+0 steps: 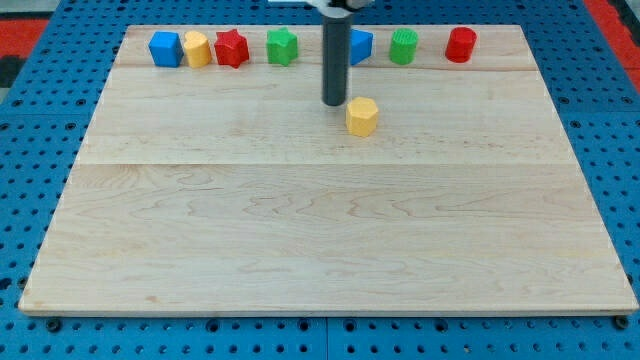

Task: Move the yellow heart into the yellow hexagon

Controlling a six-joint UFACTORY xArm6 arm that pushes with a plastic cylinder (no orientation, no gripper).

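The yellow hexagon (362, 116) lies on the wooden board just above its middle. The yellow heart (197, 48) stands in the row along the view's top, second from the left, between the blue cube (164, 48) and the red star (231, 48). My tip (334, 102) is down on the board just left of the yellow hexagon and slightly above it, with a narrow gap between them. The heart is far to the tip's upper left.
The top row also holds a green star (283, 46), a blue block (360, 46) partly hidden behind the rod, a green cylinder (403, 46) and a red cylinder (460, 45). The wooden board (320, 230) lies on a blue perforated table.
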